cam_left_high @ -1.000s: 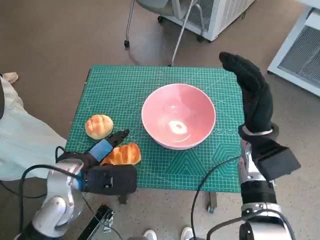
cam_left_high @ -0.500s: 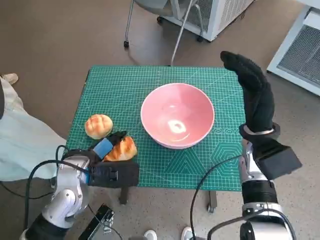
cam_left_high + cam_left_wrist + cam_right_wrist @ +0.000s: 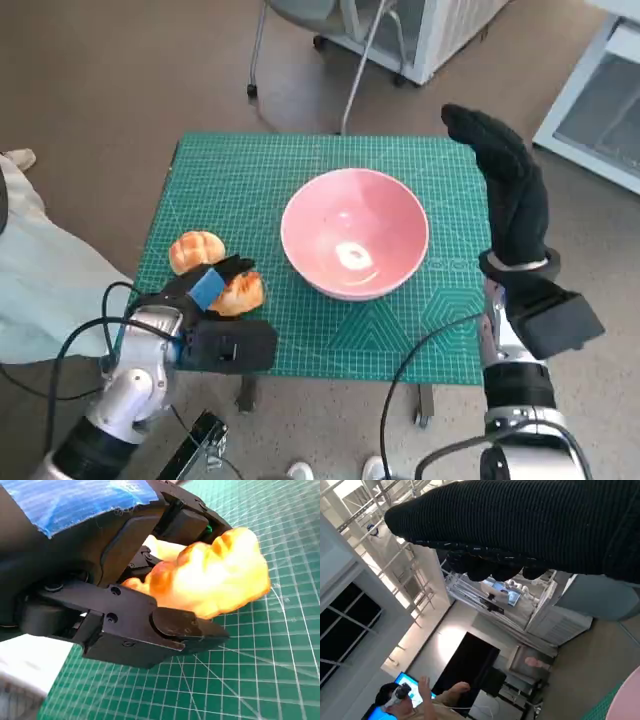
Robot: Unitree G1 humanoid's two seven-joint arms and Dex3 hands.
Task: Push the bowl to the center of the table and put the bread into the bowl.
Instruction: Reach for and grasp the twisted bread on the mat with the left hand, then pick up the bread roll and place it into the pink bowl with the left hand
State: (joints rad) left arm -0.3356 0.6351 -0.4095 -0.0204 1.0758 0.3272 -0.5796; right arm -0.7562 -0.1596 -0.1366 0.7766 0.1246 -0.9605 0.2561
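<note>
Over the last second the left hand point(image 3: 205, 290) has closed round one bread roll point(image 3: 240, 293) and drawn it a little toward the left, so that it now sits close beside the second roll point(image 3: 196, 249) on the green cutting mat point(image 3: 330, 165); the oblong shape it showed flat on the mat has shortened, which suggests it is being tipped or lifted. In the left wrist view the roll point(image 3: 220, 575) is plainly clamped between the black fingers point(image 3: 170, 625) above and below it, with the mat grid beyond, so the pickup looks secured. The pink bowl point(image 3: 355, 232) has stayed where it was, roughly mid-table, so the pushing step appears done and the bread step is under way. The held roll lies just left of the bowl's near-left rim, apart from it, and the carry would need to go right and slightly far, over the rim. The right hand point(image 3: 505, 185), in its black glove, stands raised at the table's right edge, fingers stretched out and holding nothing, clear of the bowl. A person shows small in the right wrist view.
</note>
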